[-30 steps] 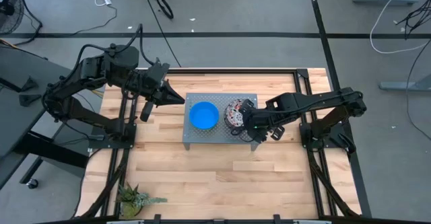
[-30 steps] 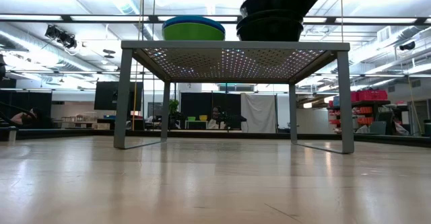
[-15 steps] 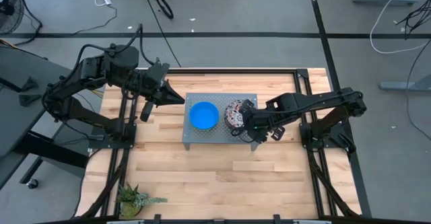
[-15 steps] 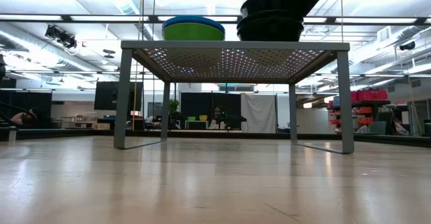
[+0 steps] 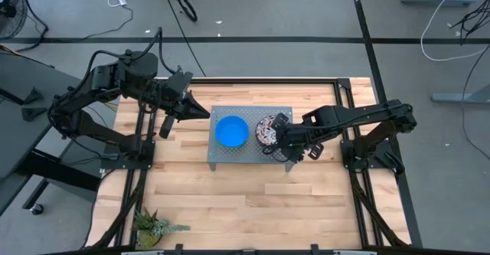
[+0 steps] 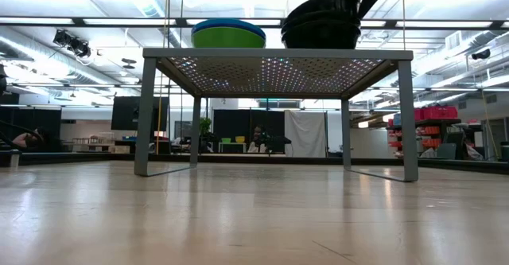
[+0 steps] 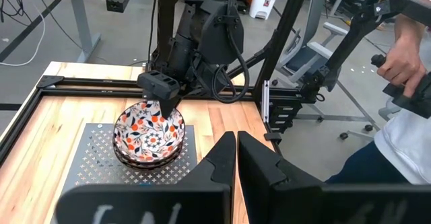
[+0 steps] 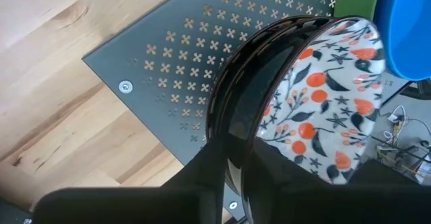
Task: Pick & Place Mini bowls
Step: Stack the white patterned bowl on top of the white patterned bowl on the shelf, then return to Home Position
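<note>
Floral bowls [image 5: 265,129] stacked on a perforated tray [image 5: 222,154] atop the wooden table [image 5: 230,201]; right gripper [image 5: 279,122] fingers straddle the top rim, left gripper [image 5: 200,111] fingers pressed together.

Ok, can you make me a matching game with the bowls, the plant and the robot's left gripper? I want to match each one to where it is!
Things:
1. bright blue bowl
2. floral bowl
3. plant
4. left gripper

Places:
A. at the table's near left corner
B. on top of the right stack on the tray, right gripper at its rim
C. off the tray's left edge, shut, holding nothing
D. on top of a green bowl, left side of the tray

Pairs: 1-D, 2-B, 3-A, 4-C
</note>
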